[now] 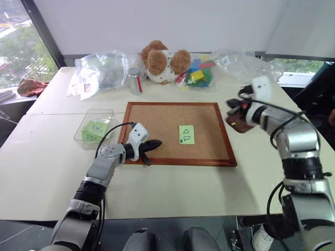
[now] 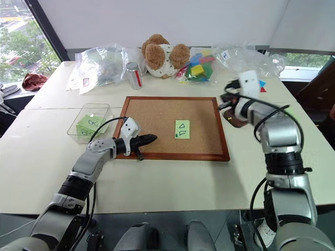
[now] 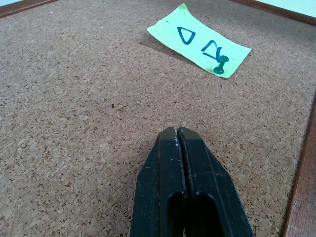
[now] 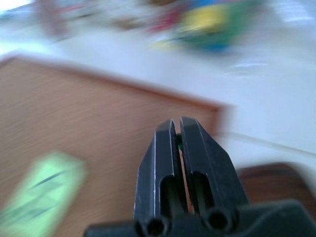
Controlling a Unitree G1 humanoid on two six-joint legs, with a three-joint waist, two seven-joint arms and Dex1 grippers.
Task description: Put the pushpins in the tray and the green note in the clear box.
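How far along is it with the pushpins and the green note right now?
Done: nothing I can confirm; the tray is partly hidden by the right gripper, which is shut above it; whether it pinches a pin is unclear. Left to do: the green note is on the cork board, with one green pushpin in its corner. The left gripper is shut over the board. The clear box holds other notes.

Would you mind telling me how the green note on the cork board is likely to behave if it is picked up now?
The note looks thin, so probably floppy and light. One green pin holds a corner, so pulling may tear it. Its far edge seems slightly lifted.
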